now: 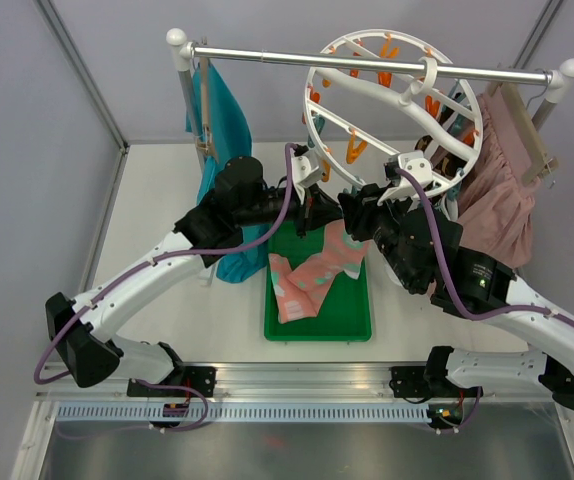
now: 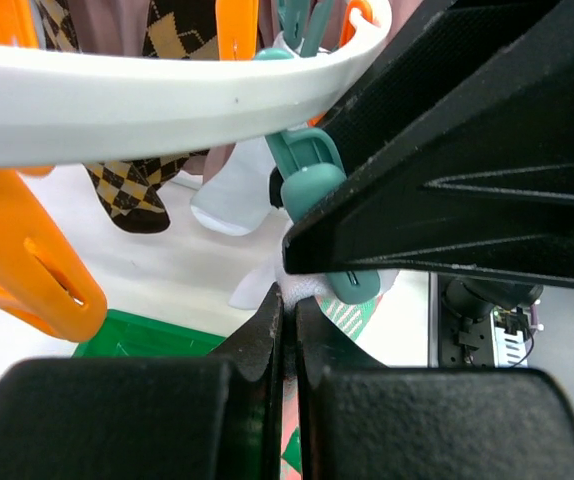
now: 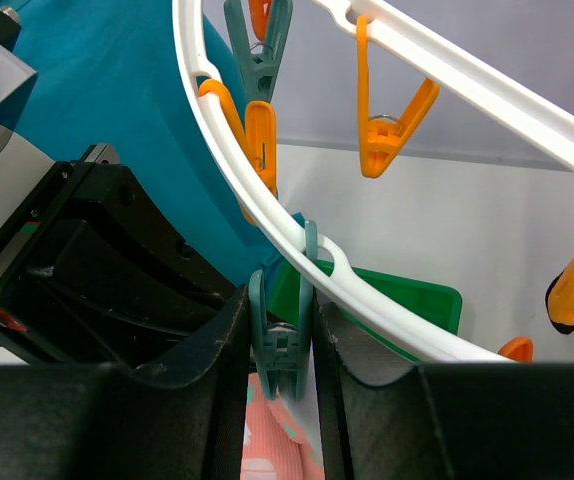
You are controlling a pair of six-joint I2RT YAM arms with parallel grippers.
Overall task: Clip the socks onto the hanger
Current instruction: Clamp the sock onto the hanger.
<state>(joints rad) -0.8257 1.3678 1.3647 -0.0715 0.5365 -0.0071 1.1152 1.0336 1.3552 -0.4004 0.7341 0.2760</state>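
The left gripper (image 2: 289, 310) grips the cuff of the pink sock with mint and white patches (image 1: 312, 280), just below the teal plastic clip (image 3: 280, 352) squeezed by the right gripper (image 3: 280, 306) on the round white plastic drying ring (image 2: 117, 110). Seat the cuff deep between the clip's jaws before relaxing the squeeze.

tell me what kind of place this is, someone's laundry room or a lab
Likely a robotics lab cell staged as a laundry corner: a left arm and right arm bolted at the table edge, grey panel walls, and a garment rail carrying the hanger, plus a green tray of socks.
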